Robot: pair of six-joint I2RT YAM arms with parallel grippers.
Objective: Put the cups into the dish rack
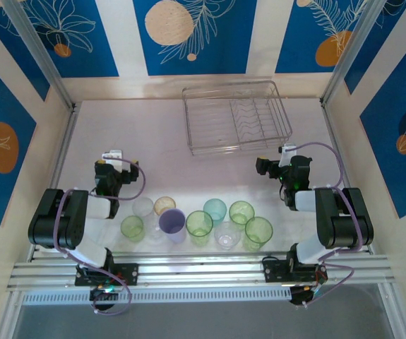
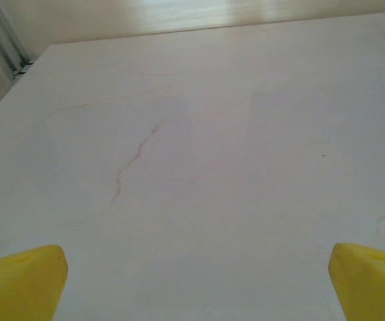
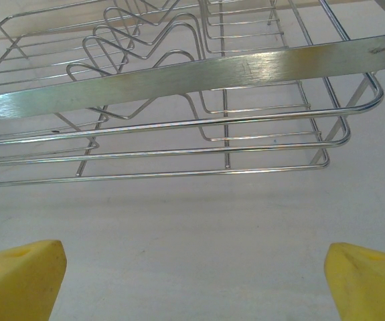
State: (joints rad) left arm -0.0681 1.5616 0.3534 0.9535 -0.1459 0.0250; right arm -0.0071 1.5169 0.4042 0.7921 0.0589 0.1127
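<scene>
Spanning the whole workspace, the pale tabletop (image 1: 118,127) carries everything. The dish rack (image 1: 217,120) sits at the far edge, right of centre, and none of its wires hold a cup. Its upright tines fill the right half and the left half is open grid.

The left gripper (image 1: 111,157) hangs over bare surface towards the left edge. Its yellow fingertips (image 2: 18,284) are spread fully apart in the left wrist view, with nothing between them. The right gripper (image 1: 287,151) is just off the rack's near right corner and looks straight at the rack's front rail. Its jaws are equally wide apart and it holds nothing.

The cups (image 1: 199,220) stand in a tight cluster along the near edge, between the two arm bases and closer to that edge than either gripper. Among them, green cups flank the group, a lilac cup (image 1: 172,224) stands left of centre and a teal cup (image 1: 215,210) is on the far side. A green cup (image 1: 164,205) and a clear cup (image 1: 143,207) are nearest the left arm.

By my reading this is the very start: loading has not begun and the first pick has to be chosen. The next move calls for one arm to swing back toward the near edge. It should take an outer cup, since the neighbours nearly touch and leave little room for a finger between them.
</scene>
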